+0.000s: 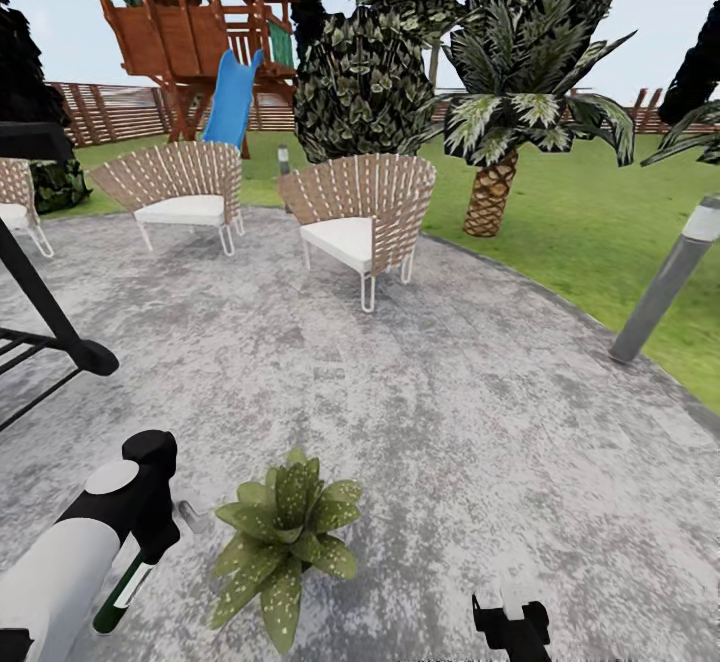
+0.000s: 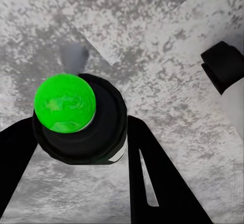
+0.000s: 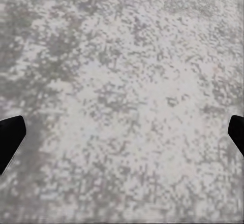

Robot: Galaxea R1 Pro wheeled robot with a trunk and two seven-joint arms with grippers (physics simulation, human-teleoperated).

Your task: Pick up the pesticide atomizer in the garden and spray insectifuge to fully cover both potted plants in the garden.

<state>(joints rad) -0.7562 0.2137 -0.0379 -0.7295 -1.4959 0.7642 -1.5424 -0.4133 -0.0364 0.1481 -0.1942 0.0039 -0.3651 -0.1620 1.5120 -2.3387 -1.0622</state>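
**Atomizer in left gripper, beside broad-leaved plant on patio**

Head view: the left arm comes in at lower left, its left gripper (image 1: pixel 140 542) pinching the pesticide atomizer (image 1: pixel 122 594), a slim dark green bottle with a white label, hanging tilted below the fingers. Just beside it, toward centre, a broad-leaved potted plant (image 1: pixel 283 540) sits on the grey mottled stone patio (image 1: pixel 450 422) (its pot hidden under the leaves).

Left wrist view: the bottle (image 2: pixel 81 120) is seen end-on, a bright green round end ringed by black body, with a black finger (image 2: pixel 157 183) pressed to each side. Patio stone behind it.

Right gripper (image 1: pixel 512 626) low at the bottom edge in the head view. In the right wrist view its two fingertips (image 3: pixel 10 137) sit at opposite edges, spread wide, nothing between them but stone.

Background: three woven chairs (image 1: pixel 362 217), palm tree (image 1: pixel 500 122), wooden playhouse with blue slide (image 1: pixel 232 92), slatted fence (image 1: pixel 110 110), lawn (image 1: pixel 580 212), grey bollard light (image 1: pixel 668 280). Black frame (image 1: pixel 40 322) at far left, identity unclear.
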